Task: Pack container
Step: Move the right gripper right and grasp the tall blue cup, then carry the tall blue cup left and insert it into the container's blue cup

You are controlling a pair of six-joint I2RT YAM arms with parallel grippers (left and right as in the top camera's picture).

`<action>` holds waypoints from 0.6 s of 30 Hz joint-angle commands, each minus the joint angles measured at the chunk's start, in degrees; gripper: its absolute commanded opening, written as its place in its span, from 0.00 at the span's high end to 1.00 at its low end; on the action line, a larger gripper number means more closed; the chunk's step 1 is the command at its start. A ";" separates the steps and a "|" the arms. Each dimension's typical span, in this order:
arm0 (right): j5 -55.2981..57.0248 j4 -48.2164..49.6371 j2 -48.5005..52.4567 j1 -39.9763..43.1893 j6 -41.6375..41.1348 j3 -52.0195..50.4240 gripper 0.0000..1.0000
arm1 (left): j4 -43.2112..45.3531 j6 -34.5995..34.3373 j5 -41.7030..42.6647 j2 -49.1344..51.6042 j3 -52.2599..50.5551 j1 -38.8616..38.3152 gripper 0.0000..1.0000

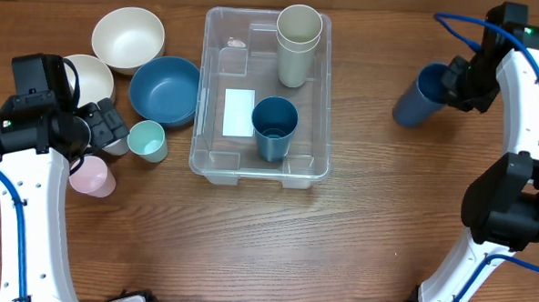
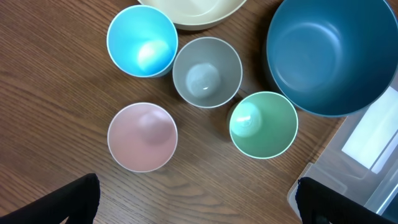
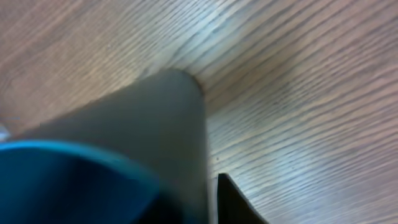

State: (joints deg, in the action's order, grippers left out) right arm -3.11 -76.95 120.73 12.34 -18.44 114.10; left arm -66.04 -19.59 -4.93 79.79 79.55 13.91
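The clear container (image 1: 216, 76) sits mid-table with a white label (image 1: 239, 111) on its base. Inside it a dark blue cup (image 1: 274, 126) stands upright and stacked cream cups (image 1: 298, 43) stand at the far right corner. At the far right, my right gripper (image 1: 453, 82) is shut on the rim of another dark blue cup (image 1: 416, 98), which is tilted. In the right wrist view this cup (image 3: 124, 130) fills the lower left of the frame, and one finger (image 3: 239, 202) presses its outer wall. My left gripper (image 2: 199, 205) hangs open over a group of cups, a pink one among them.
Left of the container are a blue bowl (image 1: 165, 90), a cream bowl (image 1: 128, 38) and a white bowl (image 1: 86, 75). Loose cups stand there too: mint green (image 2: 263, 124), grey (image 2: 207, 71), light blue (image 2: 142, 41). The container's corner (image 2: 367, 162) shows beside the left gripper.
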 commanded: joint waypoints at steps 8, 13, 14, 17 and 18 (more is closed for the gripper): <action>1.79 -0.61 -4.68 -0.87 0.44 3.19 0.96 | 0.04 -0.79 0.50 0.09 1.25 0.22 0.00; 1.97 -6.32 -13.33 -6.21 3.30 9.05 0.96 | 0.04 -0.79 0.50 0.09 1.25 0.22 0.00; 2.01 -7.37 -14.82 -7.85 4.09 10.34 0.96 | 0.04 -0.79 0.52 0.09 1.25 0.22 0.00; 3.06 -11.28 -19.04 -16.37 11.32 16.35 0.96 | 0.04 -0.79 0.50 0.09 1.25 0.22 0.00; 3.48 -12.20 -19.63 -18.95 13.11 17.77 0.96 | 0.04 -0.79 0.50 0.09 1.25 0.22 0.00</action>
State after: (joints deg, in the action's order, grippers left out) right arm -0.80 -87.29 106.26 0.21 -12.97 126.15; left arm -66.04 -19.59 -4.93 79.79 79.55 13.91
